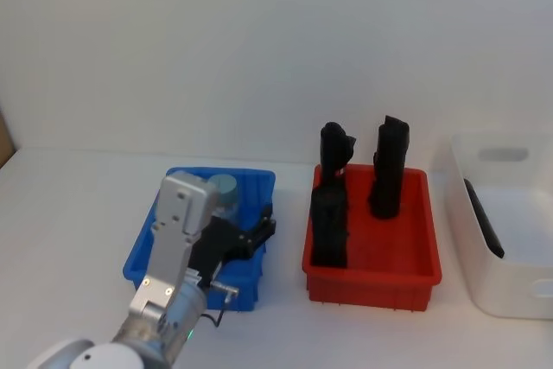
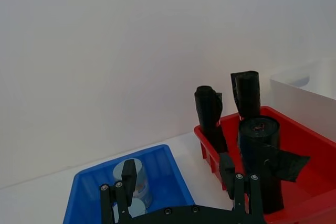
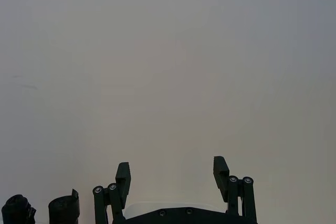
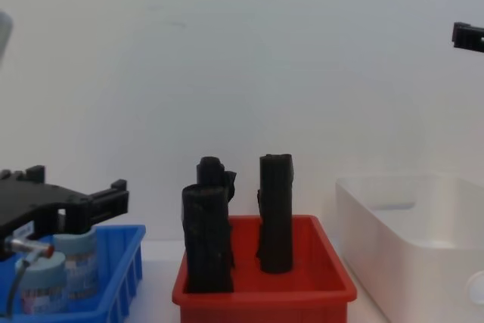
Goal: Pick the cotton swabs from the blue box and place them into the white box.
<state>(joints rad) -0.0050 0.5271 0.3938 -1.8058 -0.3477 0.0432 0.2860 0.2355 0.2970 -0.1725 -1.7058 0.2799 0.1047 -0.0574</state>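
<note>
Farthest right on the bench (image 1: 69, 213) stands the white box (image 1: 510, 287); the red bin (image 1: 371, 283) of tall black rolls (image 1: 387, 170) separates it from the blue box (image 1: 143, 248). Left gripper (image 2: 177, 165) hovers over the blue box, jaws wide, empty; upright cotton swabs (image 1: 226, 186) sit just beyond them. Right gripper (image 3: 172, 169) hangs high, jaws open, empty.

My left tool (image 2: 177, 169) has matt black plastic fingers, and the arm casing (image 1: 177, 213) behind it is smooth silvery metal with a dull sheen. The blue box (image 1: 256, 183) and the red bin (image 1: 371, 278) are hard moulded plastic, slightly glossy. The white box (image 1: 510, 287) is smooth plastic with a softer, satin look. The black rolls (image 1: 329, 222) look like crinkled plastic film. The cotton swabs (image 4: 76, 266) have matt lids over a paper-like label. The bench (image 1: 78, 205) is plain matt white.
</note>
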